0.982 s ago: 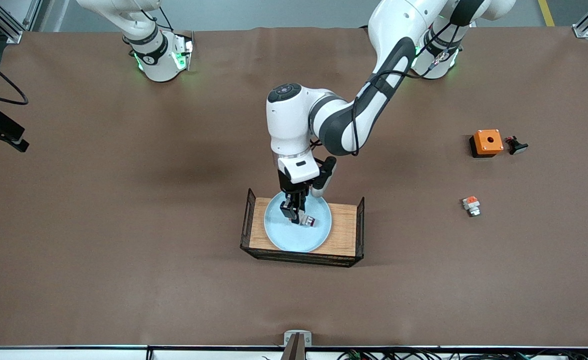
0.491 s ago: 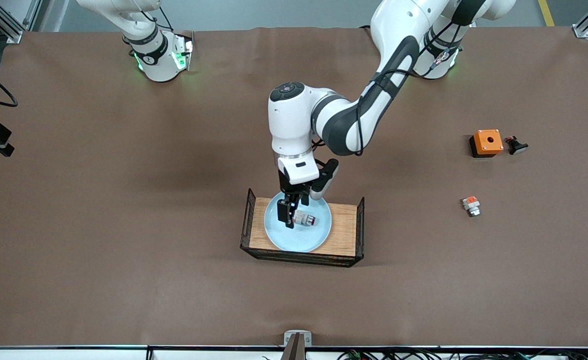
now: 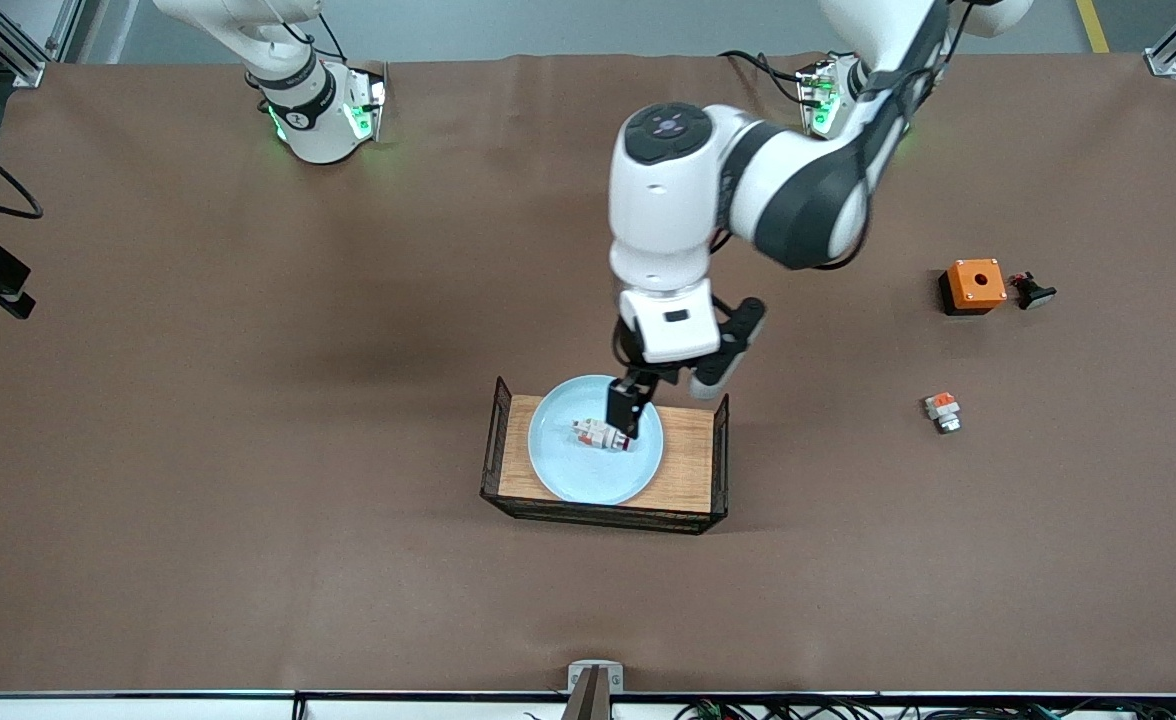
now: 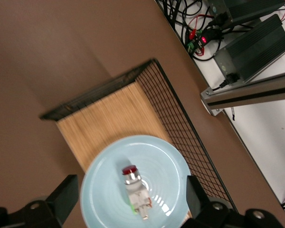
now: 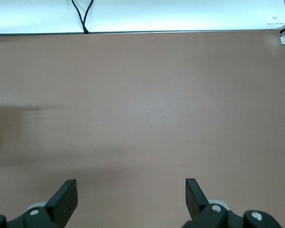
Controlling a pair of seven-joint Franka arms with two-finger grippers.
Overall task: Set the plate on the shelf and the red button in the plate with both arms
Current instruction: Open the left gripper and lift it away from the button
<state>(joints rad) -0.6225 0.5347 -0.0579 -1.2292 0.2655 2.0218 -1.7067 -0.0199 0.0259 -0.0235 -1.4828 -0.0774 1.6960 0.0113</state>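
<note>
**Op:** Starting nearest me: the tray point(image 3: 692, 452), a wooden floor with black mesh walls, sits on the surface point(image 3: 248, 560), and the plate point(image 3: 596, 480) lies flat in it. The red button point(image 3: 601, 435) rests on its side on the plate, near the middle, with nothing gripping it.

**Obs:** And the tools?

**Op:** The left tool point(image 3: 625, 412) hangs over the plate, fingers spread wide and empty. On its wrist view the button point(image 4: 135, 191) lies between the two pads point(image 4: 194, 192), touching neither. I read that as a finished drop, though how high the tool sits I can't judge well.

**Obs:** Room to leave?

**Op:** The mesh walls close both ends of the tray, so straight up is the safe exit. The surface around is open. Farther off, toward the left arm's end, lie a stubby white part point(image 3: 942, 411) and an orange box point(image 3: 974, 285), well apart. The right tool point(image 5: 130, 199) waits, wide open, over bare surface.
</note>
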